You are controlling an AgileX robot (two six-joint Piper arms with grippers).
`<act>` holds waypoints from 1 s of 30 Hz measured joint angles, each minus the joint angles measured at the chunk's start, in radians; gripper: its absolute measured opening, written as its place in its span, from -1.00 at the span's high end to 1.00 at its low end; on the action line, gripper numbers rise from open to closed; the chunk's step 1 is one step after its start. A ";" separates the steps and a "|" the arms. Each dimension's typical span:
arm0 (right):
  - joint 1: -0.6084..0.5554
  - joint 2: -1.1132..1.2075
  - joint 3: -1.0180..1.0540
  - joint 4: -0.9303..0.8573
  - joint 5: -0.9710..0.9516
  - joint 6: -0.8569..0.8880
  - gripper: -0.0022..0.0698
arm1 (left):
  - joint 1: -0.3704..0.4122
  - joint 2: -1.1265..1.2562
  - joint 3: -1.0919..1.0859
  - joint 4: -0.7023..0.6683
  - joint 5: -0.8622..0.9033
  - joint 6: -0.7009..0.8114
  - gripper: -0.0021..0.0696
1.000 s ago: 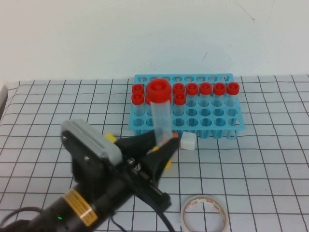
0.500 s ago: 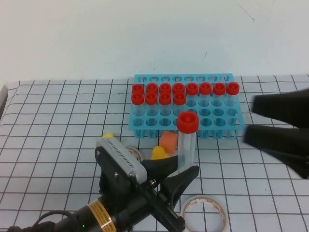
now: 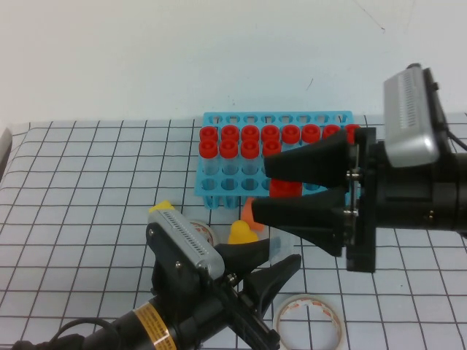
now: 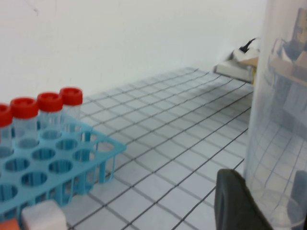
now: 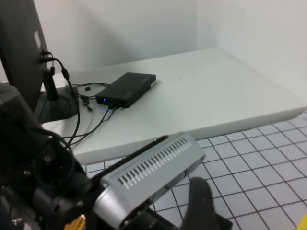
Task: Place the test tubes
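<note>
My left claw (image 3: pixel 281 257) is clenched on the test tube (image 3: pixel 278 244), low on its clear body. The tube is upright over mid-desk (image 3: pixel 73 189), just nearside of the blue rack (image 3: pixel 211 193) by the far edge. My right claw (image 3: pixel 261 189) is released, jaws spread either side of the red cap (image 3: pixel 284 189). Can't tell if they touch it.

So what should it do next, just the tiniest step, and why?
Probably close the right tool, reaching in from the right, on the test tube: its open jaws appear to straddle the red cap, while the left tool, low in front of the blue rack, grips the tube's base.
</note>
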State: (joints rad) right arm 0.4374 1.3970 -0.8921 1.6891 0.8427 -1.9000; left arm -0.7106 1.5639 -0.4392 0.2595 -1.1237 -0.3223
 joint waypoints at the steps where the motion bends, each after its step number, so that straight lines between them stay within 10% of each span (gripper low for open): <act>1: 0.002 0.011 -0.002 0.004 -0.002 -0.002 -0.39 | 0.000 0.002 0.000 -0.002 0.008 -0.002 0.36; 30: 0.007 0.043 -0.016 0.017 -0.179 -0.012 -0.73 | 0.000 0.000 0.000 -0.006 -0.007 -0.011 0.36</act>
State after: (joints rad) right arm 0.4439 1.4400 -0.9084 1.7062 0.6635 -1.9118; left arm -0.7106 1.5639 -0.4392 0.2539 -1.1308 -0.3331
